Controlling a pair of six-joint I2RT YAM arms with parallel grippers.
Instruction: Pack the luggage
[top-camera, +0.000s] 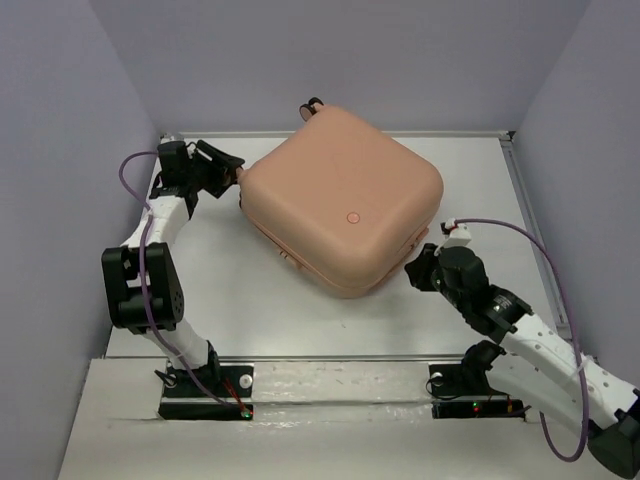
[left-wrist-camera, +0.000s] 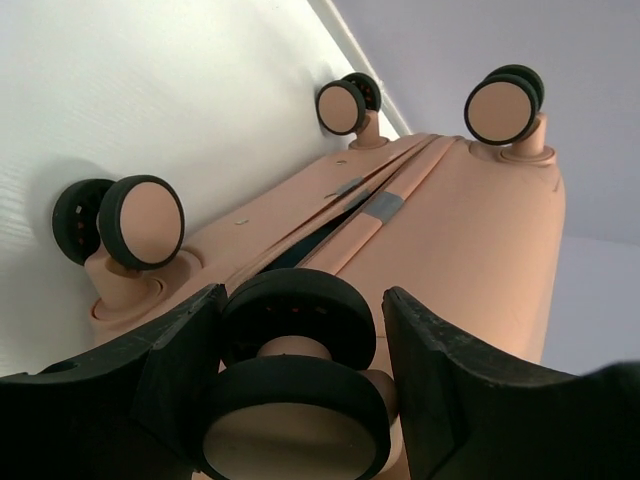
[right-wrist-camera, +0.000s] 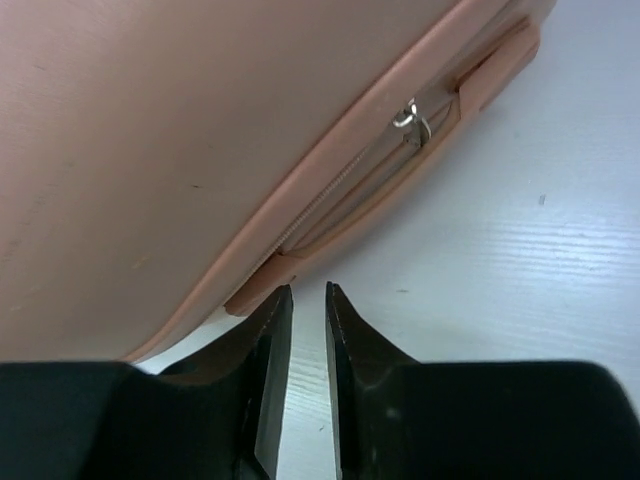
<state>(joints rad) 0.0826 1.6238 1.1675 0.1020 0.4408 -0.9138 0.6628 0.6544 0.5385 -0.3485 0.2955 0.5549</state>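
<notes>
The peach-pink luggage (top-camera: 340, 200) lies flat and closed on the table, with its round button mark (top-camera: 352, 217) facing up. My left gripper (top-camera: 228, 168) is at the luggage's left corner. In the left wrist view my left gripper (left-wrist-camera: 300, 300) is closed around one black-and-pink wheel (left-wrist-camera: 295, 385), with a finger against each side. The seam between the shells gapes a little there and shows dark lining (left-wrist-camera: 312, 232). My right gripper (top-camera: 421, 268) is low by the luggage's front-right edge. In the right wrist view my right gripper (right-wrist-camera: 308, 292) is nearly closed and empty, just short of the zipper end. The metal zipper pull (right-wrist-camera: 410, 118) lies further along.
Three other wheels (left-wrist-camera: 140, 222) (left-wrist-camera: 345, 105) (left-wrist-camera: 505, 108) stick out of the luggage's end. Grey walls enclose the white table (top-camera: 200, 300) at the back and on both sides. A metal rail (top-camera: 320, 357) runs along the near edge.
</notes>
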